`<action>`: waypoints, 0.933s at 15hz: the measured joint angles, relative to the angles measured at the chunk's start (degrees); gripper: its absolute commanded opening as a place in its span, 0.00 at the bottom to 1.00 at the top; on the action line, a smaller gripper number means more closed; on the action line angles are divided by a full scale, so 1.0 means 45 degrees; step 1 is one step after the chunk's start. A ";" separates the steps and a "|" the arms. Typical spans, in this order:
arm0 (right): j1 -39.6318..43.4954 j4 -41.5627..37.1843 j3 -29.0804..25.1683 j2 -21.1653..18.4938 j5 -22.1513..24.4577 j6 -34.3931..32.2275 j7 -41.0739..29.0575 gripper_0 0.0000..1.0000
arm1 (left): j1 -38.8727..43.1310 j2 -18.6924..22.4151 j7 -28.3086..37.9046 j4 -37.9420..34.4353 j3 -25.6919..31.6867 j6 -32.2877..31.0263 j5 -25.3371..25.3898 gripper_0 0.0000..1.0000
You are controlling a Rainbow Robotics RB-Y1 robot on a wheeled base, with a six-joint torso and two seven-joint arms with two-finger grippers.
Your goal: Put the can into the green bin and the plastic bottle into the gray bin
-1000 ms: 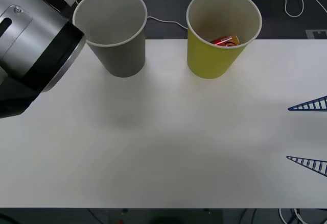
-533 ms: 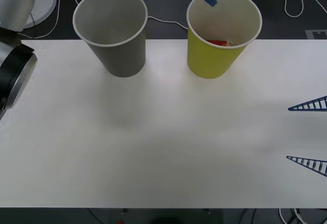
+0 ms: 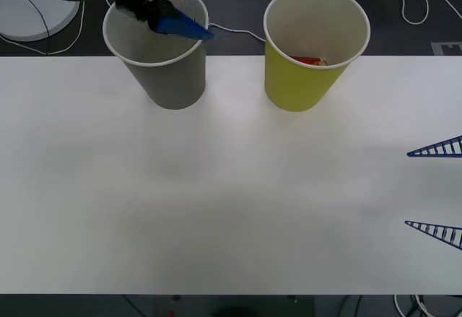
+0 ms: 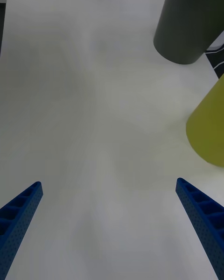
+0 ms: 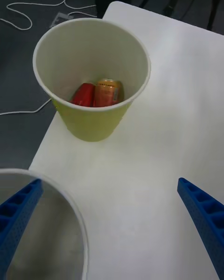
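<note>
White table (image 3: 231,201) w/ two big cup-shaped bins at its far edge. The green bin (image 3: 316,46) is the landmark: the can (image 5: 108,92) lies inside it at the bottom, touching a second can (image 5: 84,95). The gray bin (image 3: 157,42) stands beside it, apart, on the robot's left. Left gripper (image 3: 189,6) hovers over the gray bin's rim, jaws spread, holding nothing. Right gripper (image 3: 435,190) sits well above the table, well right of the green bin, jaws apart, empty.
</note>
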 measured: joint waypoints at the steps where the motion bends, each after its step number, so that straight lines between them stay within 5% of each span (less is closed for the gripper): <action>1: 0.0000 0.0000 0.0000 0.0000 0.0000 0.0000 0.0000 1.00 | 0.0644 0.0367 -0.0673 -0.0278 0.0325 0.0000 0.0284 1.00; 8: 0.0000 0.0000 0.0000 0.0000 0.0000 0.0000 0.0000 1.00 | 0.4714 0.1894 -0.4480 -0.2403 0.2194 0.0040 0.0845 1.00; 14: 0.0000 0.0000 0.0000 0.0000 0.0000 0.0000 0.0000 1.00 | 0.7646 0.2726 -0.7702 -0.2559 0.3549 0.0190 0.1866 1.00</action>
